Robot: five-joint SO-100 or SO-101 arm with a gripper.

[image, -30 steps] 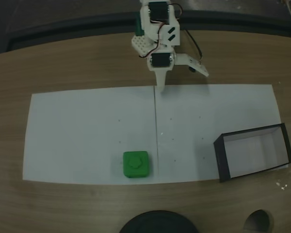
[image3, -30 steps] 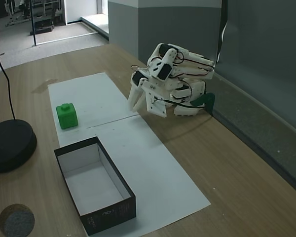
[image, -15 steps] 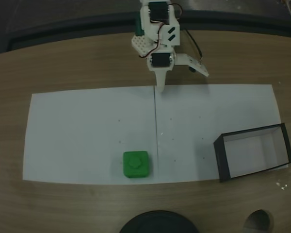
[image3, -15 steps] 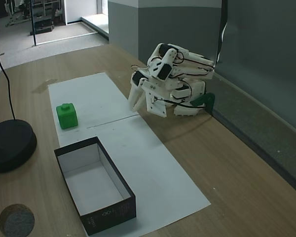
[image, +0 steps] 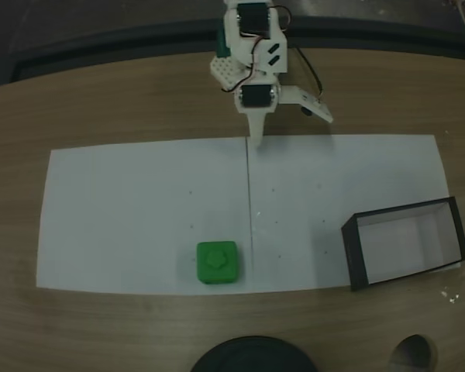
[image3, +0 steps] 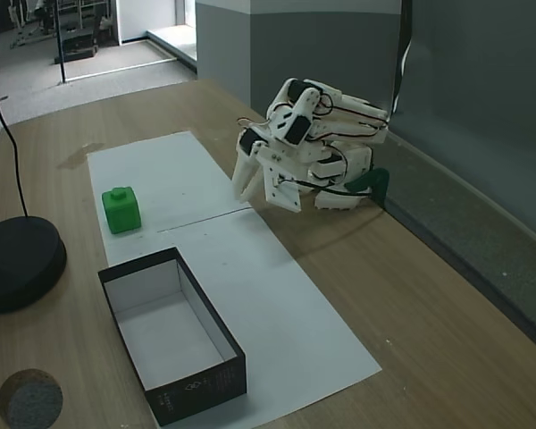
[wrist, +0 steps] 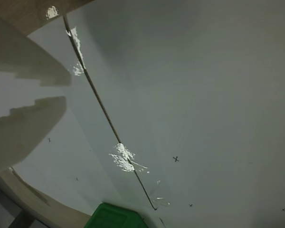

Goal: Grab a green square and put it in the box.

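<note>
I am at the reach step: my jaws sit nearly closed and empty, far from the square, so next I extend and open.

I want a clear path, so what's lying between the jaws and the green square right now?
Only bare white paper with its dark seam line lies between the gripper and the green square, seen in a fixed view.

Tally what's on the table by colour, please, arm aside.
Green: 1, the block
Black: 2, the box and a round base
White: 1, the paper
Total: 4
</note>
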